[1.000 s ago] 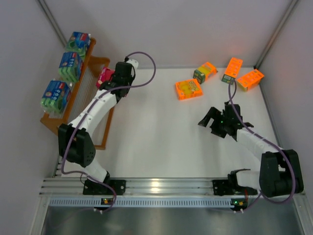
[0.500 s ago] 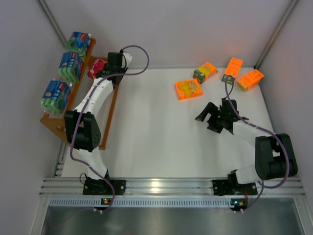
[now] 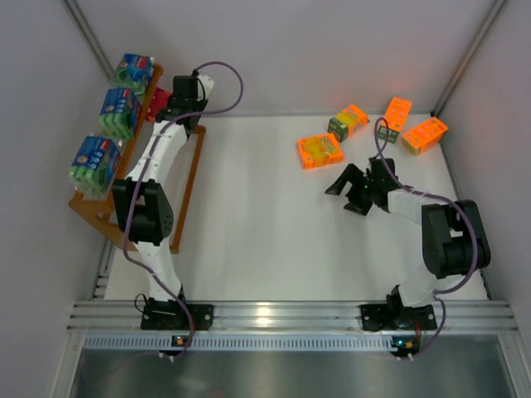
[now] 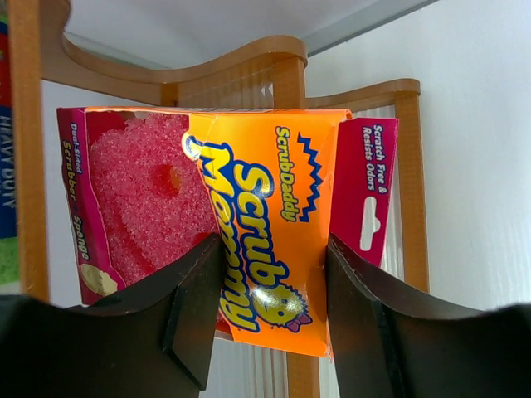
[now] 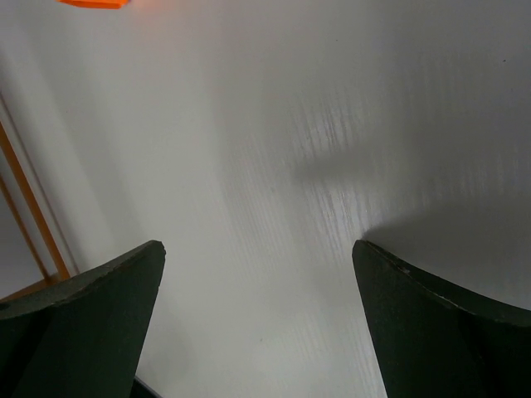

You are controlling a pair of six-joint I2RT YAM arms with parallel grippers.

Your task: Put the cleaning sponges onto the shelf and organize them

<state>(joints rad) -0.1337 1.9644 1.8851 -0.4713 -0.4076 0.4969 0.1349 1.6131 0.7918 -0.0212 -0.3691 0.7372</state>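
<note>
left gripper clamps a scrub mommy pack between two matte black fingers. the pack is a glossy orange card sleeve with magenta end flaps and a grainy pink sponge showing through a cutout. it is held at the far end of the shelf, an orange-brown stepped rack with curved end rails and thin wire slats; cannot tell if the pack touches the slats. three blue-green sponge packs, shiny plastic wrap with red marks, sit in a row on the top tier, spaced apart. four bright orange packs lie loose on the smooth white table at far right: a squarish one, one with a green end, and two rectangular ones. right gripper hangs over bare table near the squarish pack, its jaws spread wide and holding nothing.
</note>
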